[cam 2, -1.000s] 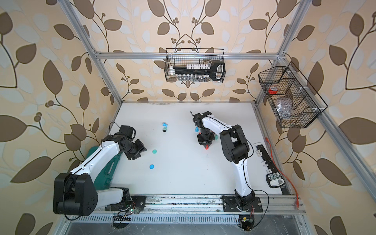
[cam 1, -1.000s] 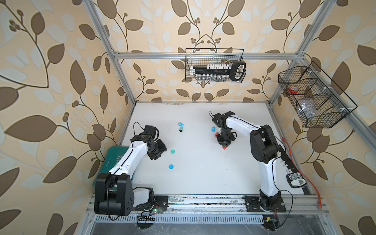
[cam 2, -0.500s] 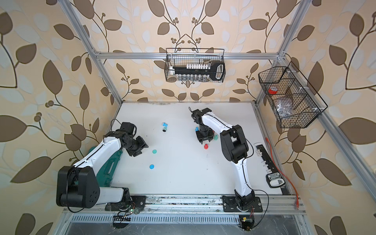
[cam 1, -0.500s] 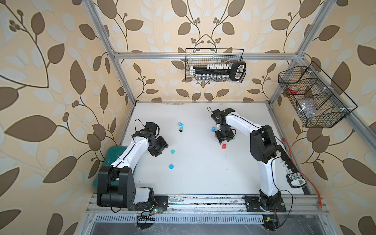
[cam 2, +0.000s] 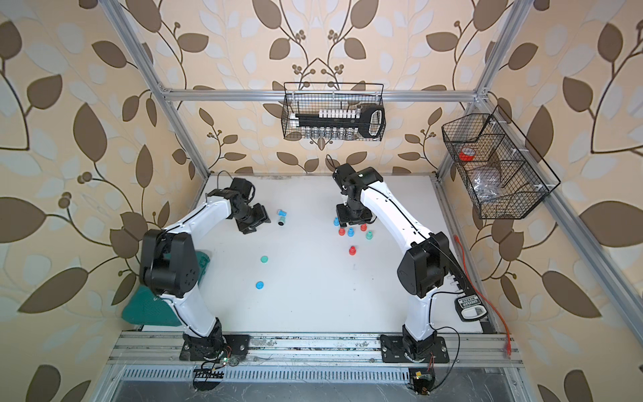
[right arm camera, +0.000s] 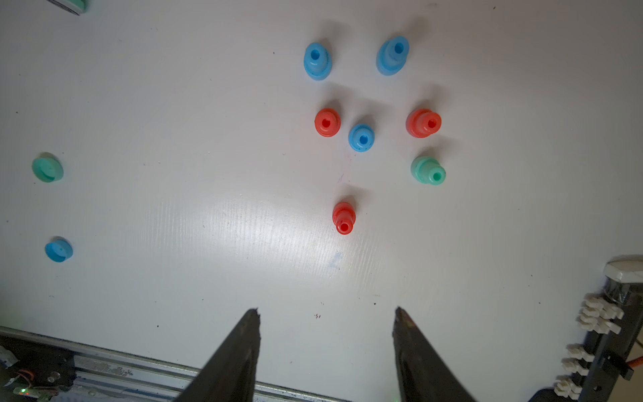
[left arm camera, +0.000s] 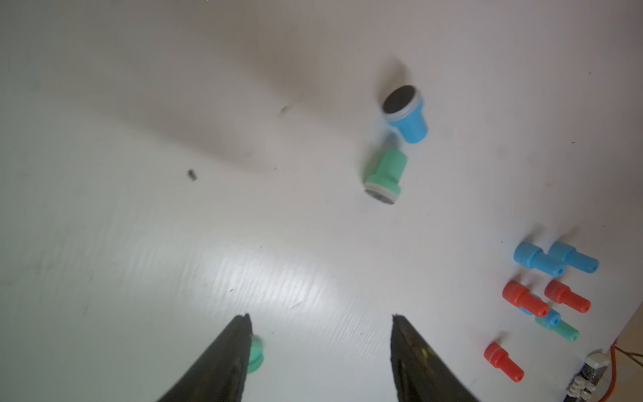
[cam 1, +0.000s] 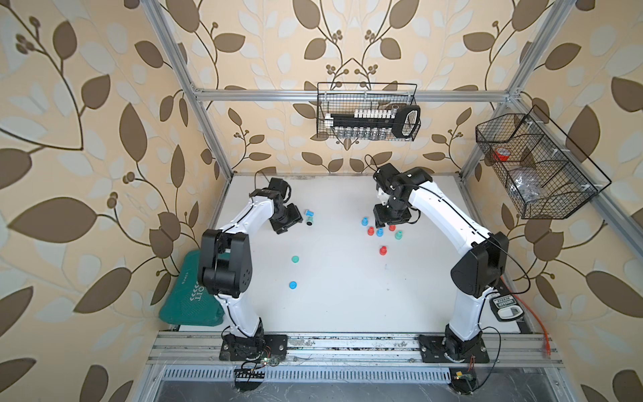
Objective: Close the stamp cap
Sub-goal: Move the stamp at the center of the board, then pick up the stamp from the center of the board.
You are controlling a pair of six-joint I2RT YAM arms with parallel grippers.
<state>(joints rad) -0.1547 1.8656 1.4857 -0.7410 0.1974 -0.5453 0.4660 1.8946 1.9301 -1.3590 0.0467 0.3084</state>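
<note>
Left claw [left arm camera: 320, 315] released, empty | right claw [right arm camera: 327, 309] released, empty | green cap [cam 1: 295, 259] lying on table [cam 1: 348, 296]

The flat tabletop [cam 1: 348, 313] is plain white, flecked with small dark specks. The wallpaper [cam 1: 87, 139] is beige, patterned with brown and cream leaves on thin dark stems.

One upright plastic stamp [right arm camera: 343, 217], standing alone, is red. Toward the back wall from it stand:
- a second red stamp [right arm camera: 327, 122]
- a third red stamp [right arm camera: 423, 123]
- a near blue stamp [right arm camera: 361, 138]
- a farther blue stamp [right arm camera: 316, 61]
- a last blue stamp [right arm camera: 392, 55]
- a mint-green stamp [right arm camera: 428, 170]

On its left-arm side, one round loose cap [cam 1: 295, 259] is mint green and the other cap [cam 1: 293, 285] is blue. Toward the back wall from the caps, the lying blue stamp [left arm camera: 405, 113] has a black face ringed in white. The lying green stamp [left arm camera: 384, 177] has a dark face ringed in grey.

The left arm [cam 1: 243, 215] and right arm [cam 1: 442, 209] are white with black joints.
</note>
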